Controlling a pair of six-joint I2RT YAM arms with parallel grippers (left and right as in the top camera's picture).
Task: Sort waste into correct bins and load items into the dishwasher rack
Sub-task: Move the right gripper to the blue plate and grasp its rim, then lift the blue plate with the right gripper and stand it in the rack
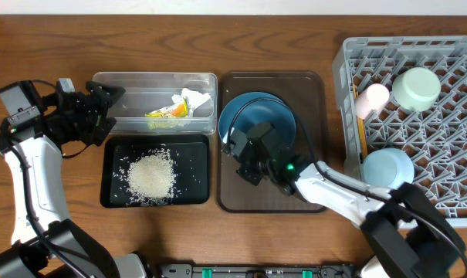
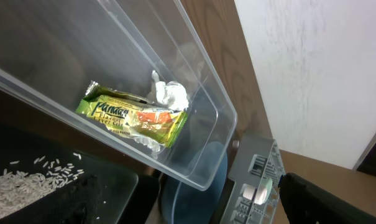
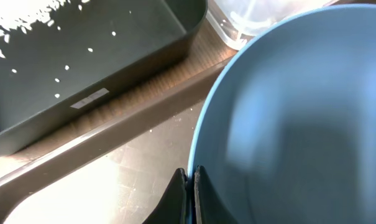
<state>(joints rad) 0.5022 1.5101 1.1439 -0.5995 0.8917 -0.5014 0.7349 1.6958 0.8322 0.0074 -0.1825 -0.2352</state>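
Note:
The dark-blue plate (image 1: 252, 108) lies on the brown serving tray (image 1: 310, 116). My right gripper (image 1: 235, 148) is shut on the plate's near-left rim; in the right wrist view its fingertips (image 3: 191, 177) pinch the plate (image 3: 287, 112) edge. The clear tub (image 1: 133, 85) holds the snack wrapper (image 1: 167, 113) and the crumpled napkin (image 1: 196, 100). Rice (image 1: 150, 176) is heaped in the black tray (image 1: 113, 189). My left gripper (image 1: 102, 108) hangs open at the tub's left end, holding nothing. The grey rack (image 1: 434, 177) holds the pink cup (image 1: 372, 99), mint bowl (image 1: 416, 87) and light-blue saucer (image 1: 387, 166).
In the left wrist view the wrapper (image 2: 135, 115) and napkin (image 2: 170, 94) lie inside the tub (image 2: 206, 124), with the rack (image 2: 256, 180) beyond. The black tray's wall (image 3: 82, 68) stands close beside the brown tray's rim (image 3: 113, 130). Bare wooden table borders everything.

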